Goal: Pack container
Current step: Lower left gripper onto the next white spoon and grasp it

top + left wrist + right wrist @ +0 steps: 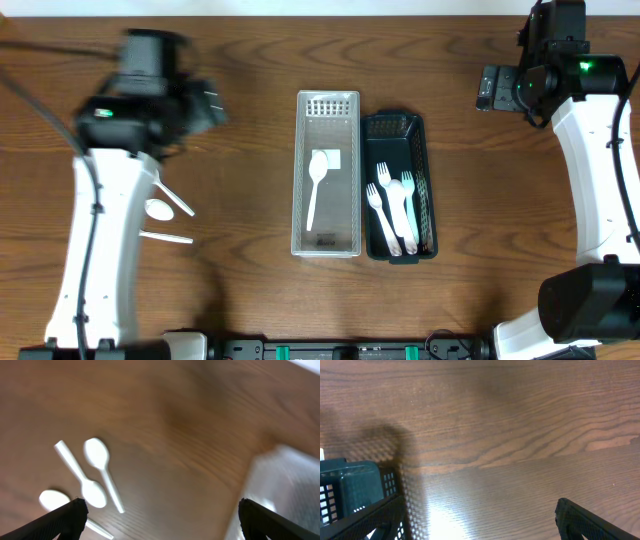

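Left gripper (160, 515) hangs well left of the clear container (327, 172), fingers spread wide and empty. Right gripper (477, 510), likewise spread, hangs well right of it. One white spoon (316, 180) lies inside the container. A dark basket (400, 130) touching its right side holds three forks (393, 205), and loose spoons (158, 209) lie to its left.

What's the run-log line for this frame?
left jaws open, empty | right jaws open, empty | clear basket: one spoon | dark basket: three forks | table: three loose spoons
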You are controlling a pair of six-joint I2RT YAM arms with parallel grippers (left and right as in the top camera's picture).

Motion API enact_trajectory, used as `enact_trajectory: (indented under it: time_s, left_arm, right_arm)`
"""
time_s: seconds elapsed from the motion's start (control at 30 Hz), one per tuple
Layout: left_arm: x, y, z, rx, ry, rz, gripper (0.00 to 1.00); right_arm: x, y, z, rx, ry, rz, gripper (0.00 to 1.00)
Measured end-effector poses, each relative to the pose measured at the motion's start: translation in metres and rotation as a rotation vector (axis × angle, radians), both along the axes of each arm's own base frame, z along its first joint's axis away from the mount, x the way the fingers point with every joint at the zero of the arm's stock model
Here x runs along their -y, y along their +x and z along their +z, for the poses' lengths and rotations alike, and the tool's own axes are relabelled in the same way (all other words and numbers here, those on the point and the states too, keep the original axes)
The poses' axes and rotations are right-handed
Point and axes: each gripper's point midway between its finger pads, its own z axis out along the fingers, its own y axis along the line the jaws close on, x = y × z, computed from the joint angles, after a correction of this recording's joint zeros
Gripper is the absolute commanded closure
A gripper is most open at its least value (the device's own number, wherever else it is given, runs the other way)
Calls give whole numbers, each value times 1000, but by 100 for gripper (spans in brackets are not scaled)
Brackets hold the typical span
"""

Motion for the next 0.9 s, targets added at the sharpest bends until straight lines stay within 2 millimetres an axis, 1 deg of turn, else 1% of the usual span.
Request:
enact_trajectory:
  time_s: [0.03,0.13,0.2,0.3,0.4,0.53,0.67,0.73,0.9]
  left_arm:
    - [-18,0,-7,-13,-30,67,2]
    - [-51,-3,-33,-68,-116,201,2]
    - [-69,-5,-55,-121,-166,276,2]
    - [-84,-7,-86,-200,-213,345,2]
    - [-87,-2,-118,-278,-243,367,2]
    - [-85,4,-162,-374,-273,374,2]
    - [-79,6,-197,-451,-311,363,2]
    - [-75,5,-211,-486,-330,353,2]
    - [-70,0,-230,-526,-351,340,2]
  right_arm:
    - [0,0,0,0,1,0,1]
    - [-1,0,0,0,3,1,1]
    - [-1,0,0,0,3,1,1]
    - [-1,0,0,0,3,2,1]
    - [-1,0,0,0,3,2,1]
    - [-1,1,0,3,3,2,1]
    - [-1,1,0,4,3,2,1]
    - [-1,1,0,4,3,2,1]
    - [-1,1,0,4,3,2,1]
